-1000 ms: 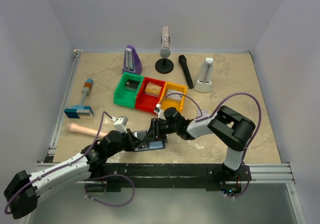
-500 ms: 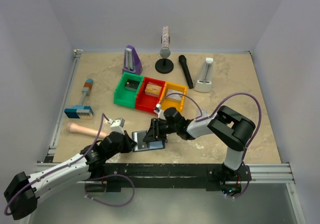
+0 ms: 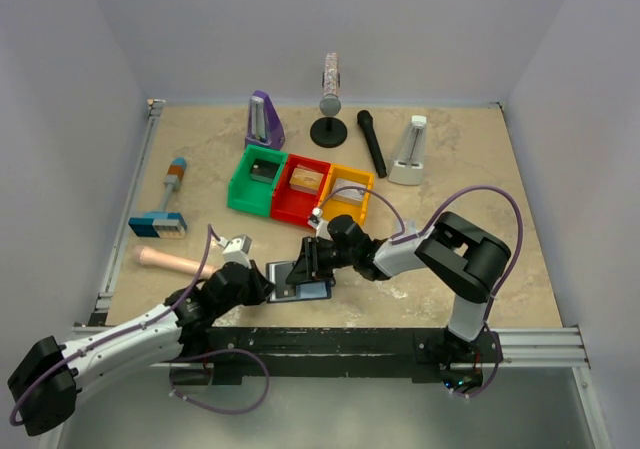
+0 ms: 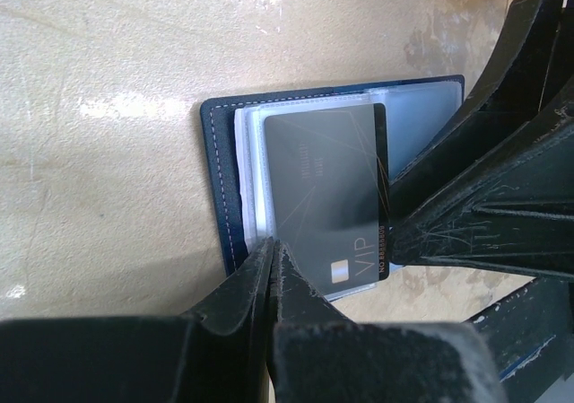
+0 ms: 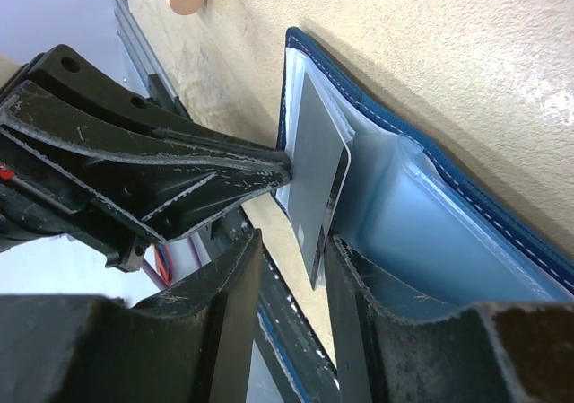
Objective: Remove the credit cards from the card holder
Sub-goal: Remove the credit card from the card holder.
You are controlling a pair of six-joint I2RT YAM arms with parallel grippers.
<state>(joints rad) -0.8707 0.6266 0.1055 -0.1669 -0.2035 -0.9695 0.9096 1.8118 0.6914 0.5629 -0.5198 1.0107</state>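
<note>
The navy card holder (image 3: 303,280) lies open on the table near the front edge, its pale blue lining (image 5: 395,205) up. A dark grey card (image 4: 327,197) marked VIP sticks partly out of a clear pocket. My left gripper (image 4: 272,249) is shut on the card's near corner. My right gripper (image 5: 291,241) is open. One of its fingers (image 5: 368,304) rests on the lining and the card's edge (image 5: 325,201) stands in the gap, touching neither finger. The navy cover (image 4: 218,179) shows beside the card. The amber and pale grey cards are out of sight.
Green (image 3: 255,177), red (image 3: 303,184) and yellow (image 3: 350,187) bins stand just behind the wallet. A pink cylinder (image 3: 165,259) and a blue-and-white block (image 3: 158,225) lie to the left. Two metronomes (image 3: 264,119) (image 3: 410,151), a stand (image 3: 329,104) and a black microphone (image 3: 372,141) sit at the back.
My left gripper has drawn back a little toward the left and the near edge. My right gripper and the wallet have stayed put.
</note>
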